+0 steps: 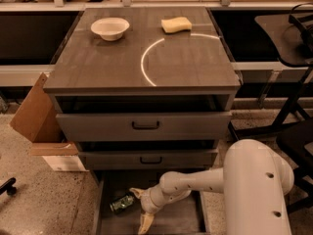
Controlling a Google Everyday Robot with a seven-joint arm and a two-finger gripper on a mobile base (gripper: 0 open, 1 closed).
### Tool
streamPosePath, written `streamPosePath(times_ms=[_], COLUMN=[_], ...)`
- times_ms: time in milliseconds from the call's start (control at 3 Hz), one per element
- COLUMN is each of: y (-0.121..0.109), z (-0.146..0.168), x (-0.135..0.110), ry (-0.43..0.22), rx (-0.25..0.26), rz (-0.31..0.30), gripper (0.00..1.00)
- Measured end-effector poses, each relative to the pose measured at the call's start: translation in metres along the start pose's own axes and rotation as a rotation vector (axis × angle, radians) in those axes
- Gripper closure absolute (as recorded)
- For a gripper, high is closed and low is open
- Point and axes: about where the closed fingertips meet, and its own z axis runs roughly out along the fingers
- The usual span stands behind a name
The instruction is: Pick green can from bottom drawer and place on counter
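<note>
The green can (122, 203) lies on its side on the floor of the open bottom drawer (181, 218), near its left wall. My gripper (139, 208) reaches into the drawer from the right on a white arm, just right of the can. Its fingers are spread: one fingertip (135, 192) sits by the can's top right, the other (145, 224) points down toward the drawer's front. The can is not between them. The counter (142, 48) is the dark grey wood-grain top above, marked with a white arc.
A white bowl (110, 28) and a yellow sponge (176, 24) sit at the back of the counter. Two upper drawers with black handles (145, 126) are above the bottom drawer. A cardboard box (41, 124) stands left of the cabinet. A black stand (293, 82) is at right.
</note>
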Motion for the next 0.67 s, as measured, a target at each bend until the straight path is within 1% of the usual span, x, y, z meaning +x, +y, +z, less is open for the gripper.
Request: streamPosePath(times_ms=[667], y=[-0.016], z=[0.041], x=[0.016], ry=[-0.002], rx=[0.019], rz=[-0.106], gripper=[0.0])
